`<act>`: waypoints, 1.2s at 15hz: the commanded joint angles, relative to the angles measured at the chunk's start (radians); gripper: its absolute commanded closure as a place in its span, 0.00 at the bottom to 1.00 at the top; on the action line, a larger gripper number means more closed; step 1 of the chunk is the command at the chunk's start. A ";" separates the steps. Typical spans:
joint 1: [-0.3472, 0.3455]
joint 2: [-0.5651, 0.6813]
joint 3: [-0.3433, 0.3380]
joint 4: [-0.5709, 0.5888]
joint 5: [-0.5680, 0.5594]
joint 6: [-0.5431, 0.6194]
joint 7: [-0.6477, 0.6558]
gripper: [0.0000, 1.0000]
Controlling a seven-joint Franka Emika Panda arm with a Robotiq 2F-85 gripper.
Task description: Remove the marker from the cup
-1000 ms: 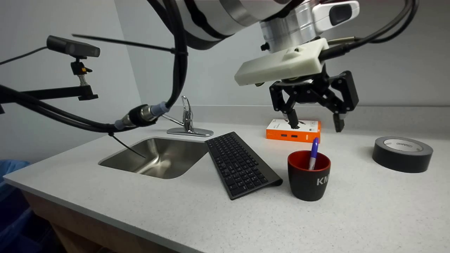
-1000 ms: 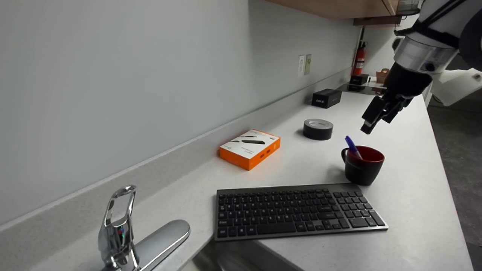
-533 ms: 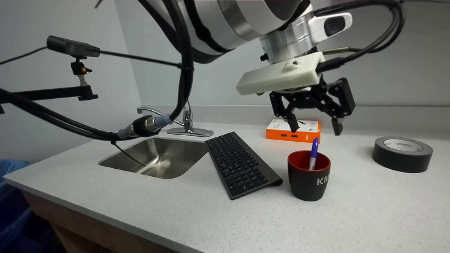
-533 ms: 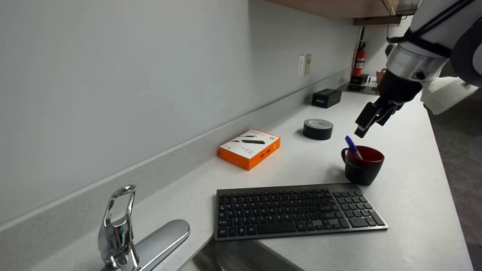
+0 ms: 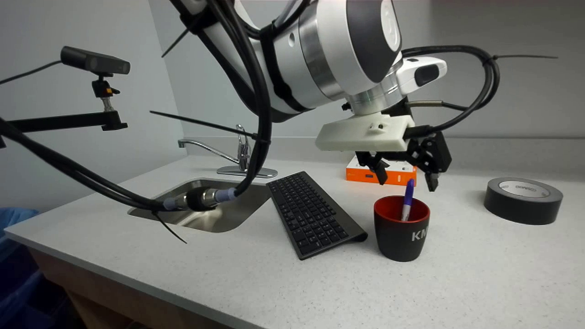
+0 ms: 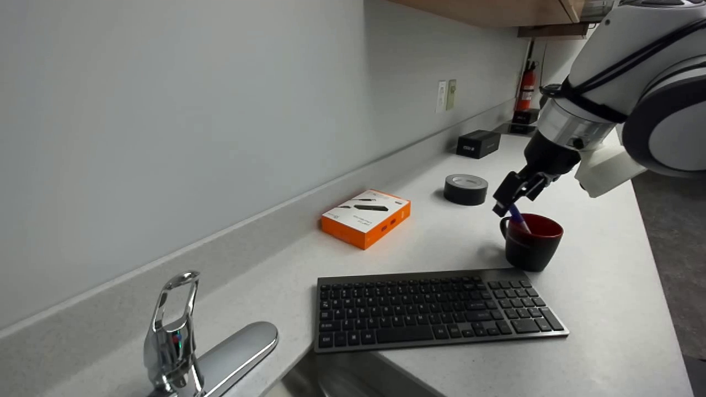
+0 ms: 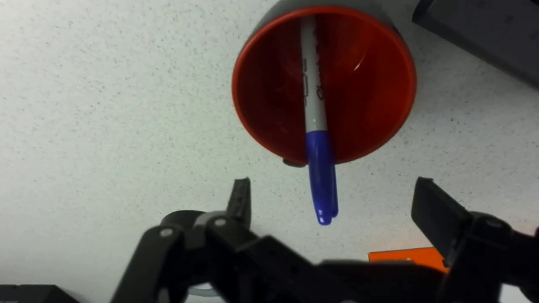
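The cup [image 5: 396,242] stands upright on the counter, dark outside with a red inside and white letters. The marker [image 5: 408,198] leans in it, its blue-purple cap up and past the rim, its pale barrel inside. In the wrist view the marker [image 7: 322,181] rests across the red rim of the cup [image 7: 410,84]. My gripper [image 7: 332,182] is open and empty, one finger on each side of the cap with a gap to both. In both exterior views the gripper [image 5: 406,180] hangs tilted just above the cup at the cap's height; one finger [image 6: 507,193] partly hides the cap.
A black keyboard [image 5: 315,214] lies close beside the cup. An orange-and-white box [image 6: 367,218] and a black roll of tape [image 5: 523,201] stand further back. A sink [image 5: 215,219] with a faucet [image 5: 244,155] is past the keyboard. A black box [image 6: 477,144] stands along the wall.
My gripper has moved down in both exterior views, and to the left in the second, coming down around the marker's cap. It stays open. The cup and marker have not moved.
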 commanded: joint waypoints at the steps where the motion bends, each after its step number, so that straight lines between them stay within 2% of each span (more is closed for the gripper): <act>1: 0.010 0.065 -0.018 0.040 -0.038 0.068 0.058 0.17; 7: -0.003 0.083 -0.011 0.056 -0.032 0.062 0.074 0.63; 10: -0.003 0.039 -0.011 0.033 -0.014 0.038 0.068 0.88; 12: -0.008 0.000 -0.012 0.020 -0.043 0.007 0.090 1.00; 15: 0.007 -0.074 -0.030 -0.010 -0.030 -0.007 0.077 0.97; 18: -0.004 -0.158 -0.014 -0.029 -0.006 0.012 0.063 0.97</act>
